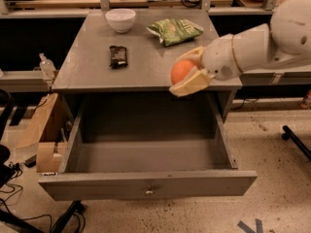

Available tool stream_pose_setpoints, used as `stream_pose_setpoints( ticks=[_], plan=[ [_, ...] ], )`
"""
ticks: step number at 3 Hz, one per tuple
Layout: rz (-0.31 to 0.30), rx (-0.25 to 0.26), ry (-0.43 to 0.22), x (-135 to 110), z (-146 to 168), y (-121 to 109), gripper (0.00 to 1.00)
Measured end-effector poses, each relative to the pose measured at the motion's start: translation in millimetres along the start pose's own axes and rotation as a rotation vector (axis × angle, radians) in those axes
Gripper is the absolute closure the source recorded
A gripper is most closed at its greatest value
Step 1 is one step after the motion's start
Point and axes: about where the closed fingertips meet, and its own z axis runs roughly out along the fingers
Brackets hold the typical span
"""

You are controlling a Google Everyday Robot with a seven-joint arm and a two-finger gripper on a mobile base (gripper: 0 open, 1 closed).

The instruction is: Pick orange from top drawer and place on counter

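Observation:
The orange is held between the tan fingers of my gripper, which is shut on it. The gripper holds it in the air over the front right part of the grey counter, just above its front edge. The white arm reaches in from the right. The top drawer stands pulled out below, with its knob at the centre of the front panel. Nothing shows inside the drawer.
On the counter lie a white bowl at the back, a green snack bag at the back right and a dark snack bar left of the middle. A cardboard box stands on the floor at the left. Wooden bench tops run behind.

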Motion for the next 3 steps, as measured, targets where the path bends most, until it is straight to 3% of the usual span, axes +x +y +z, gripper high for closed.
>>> stream_pose_setpoints(
  ticks=[1, 2, 3],
  plan=[
    [0.029, 0.053, -0.008, -19.2, -17.5, -48.6, 1.00],
    [0.088, 0.106, -0.012, -20.2, -7.4, -91.5, 1.00],
    [0.164, 0.162, -0.032, -3.8, 7.6, -121.8, 1.00]
  ],
)
